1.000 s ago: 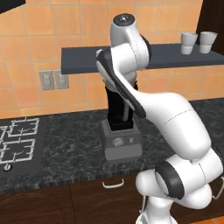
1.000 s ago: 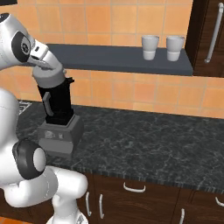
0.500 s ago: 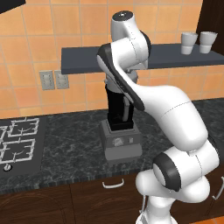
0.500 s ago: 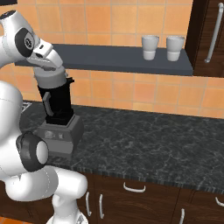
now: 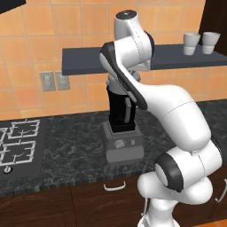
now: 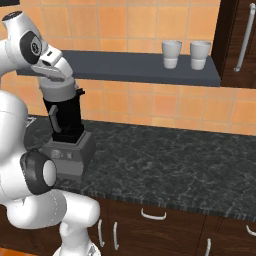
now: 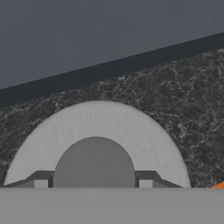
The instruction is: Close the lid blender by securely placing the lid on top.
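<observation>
Dark speckled counter [image 6: 165, 160], orange tiled wall [image 6: 140, 20], shelf [image 6: 135, 67] holding 2 cups [image 6: 171, 54].

Over the last second the white arm straightened a little: in the left base view its upper joint rose slightly, and its elbow lifted slightly. In the right base view the wrist over the blender [image 6: 67, 131] shifted only slightly, while the lid [image 6: 57, 89] kept its place atop the black jar.
</observation>
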